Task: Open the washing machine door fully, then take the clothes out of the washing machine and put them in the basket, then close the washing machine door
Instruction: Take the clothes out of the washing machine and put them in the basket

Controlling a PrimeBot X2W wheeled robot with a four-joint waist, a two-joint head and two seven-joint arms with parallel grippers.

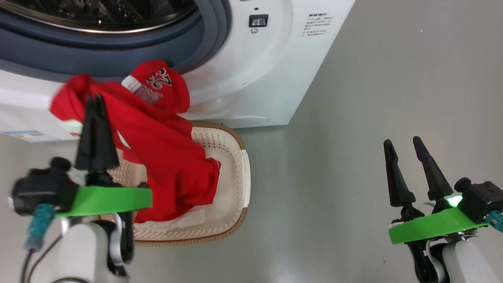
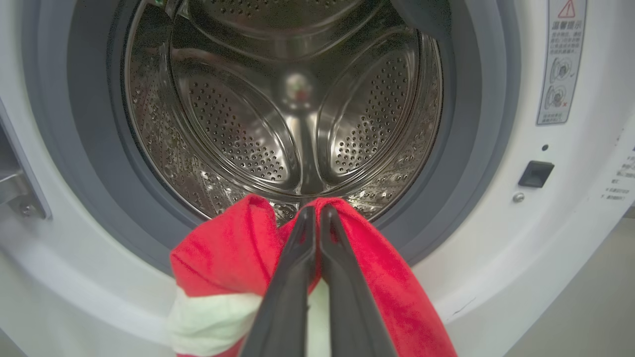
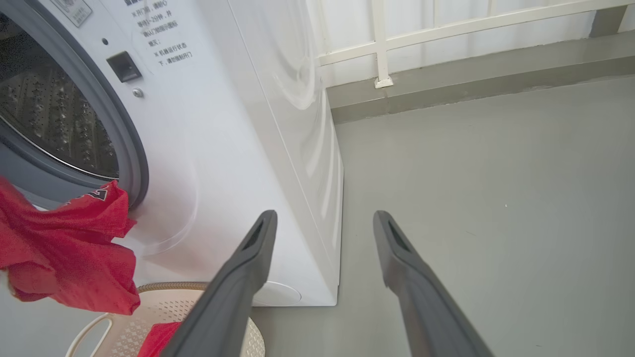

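- Status near right: my right gripper (image 1: 402,141) stands spread wide, holding nothing.
- My left gripper (image 1: 96,98) is pinched tight on the clothes (image 1: 165,157), which hang over the basket (image 1: 237,157).
- Farther off, the washing machine (image 1: 275,78) drum looks bare.
- I judge this the unloading step; next I should lower and let go.
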